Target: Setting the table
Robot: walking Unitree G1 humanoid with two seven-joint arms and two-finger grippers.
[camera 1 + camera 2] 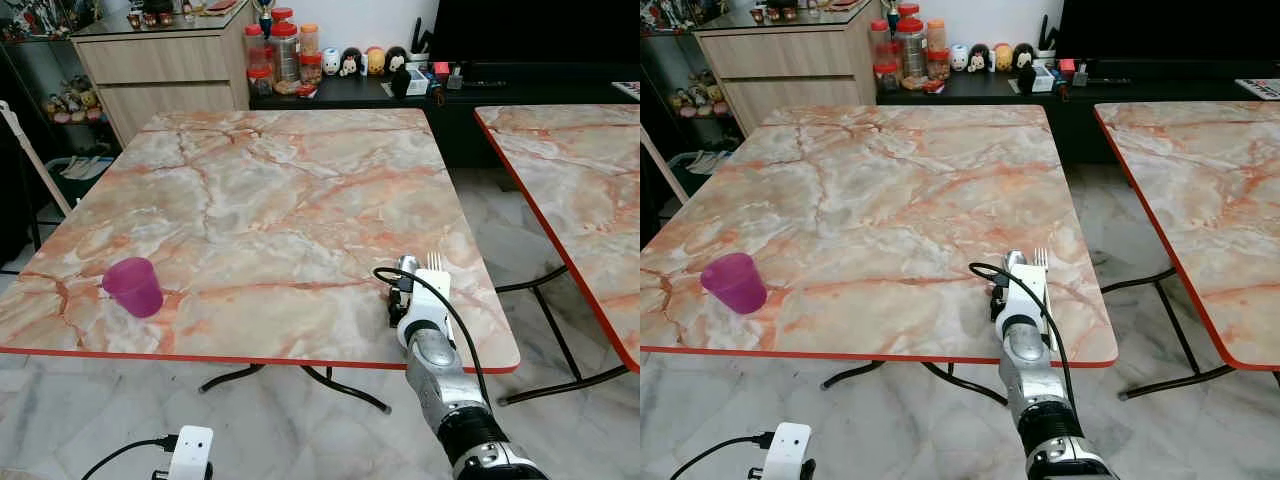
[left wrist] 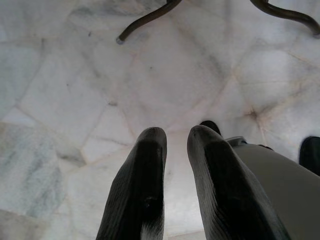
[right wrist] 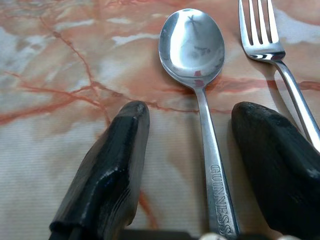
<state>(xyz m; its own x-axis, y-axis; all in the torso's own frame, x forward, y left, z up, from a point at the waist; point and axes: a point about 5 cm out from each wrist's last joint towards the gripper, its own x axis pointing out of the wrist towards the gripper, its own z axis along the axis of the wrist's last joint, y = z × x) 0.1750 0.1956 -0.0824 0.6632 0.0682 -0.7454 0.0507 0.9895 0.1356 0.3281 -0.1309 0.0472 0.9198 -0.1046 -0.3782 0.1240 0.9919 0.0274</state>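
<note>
Spread jaws of my right gripper (image 3: 192, 150) straddle the shiny steel spoon (image 3: 200, 85) lying flat on the marbled orange table (image 1: 250, 190), silver fork (image 3: 272, 55) beside it; my silver arm reaches forward over the table's near edge.

Spoon (image 3: 192, 45), fork (image 3: 261, 35): polished mirror metal; table (image 1: 260, 190): glossy marble-look; cup (image 1: 133, 286): translucent plastic.

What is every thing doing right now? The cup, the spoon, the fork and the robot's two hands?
Cup: upright on the table, looks empty.
Spoon: flat on the table, bowl facing up, handle between the open fingers.
Fork: flat beside the spoon.
Right gripper: open, around the spoon handle.
Left gripper: hanging over the floor, fingers slightly apart, holding nothing.
</note>
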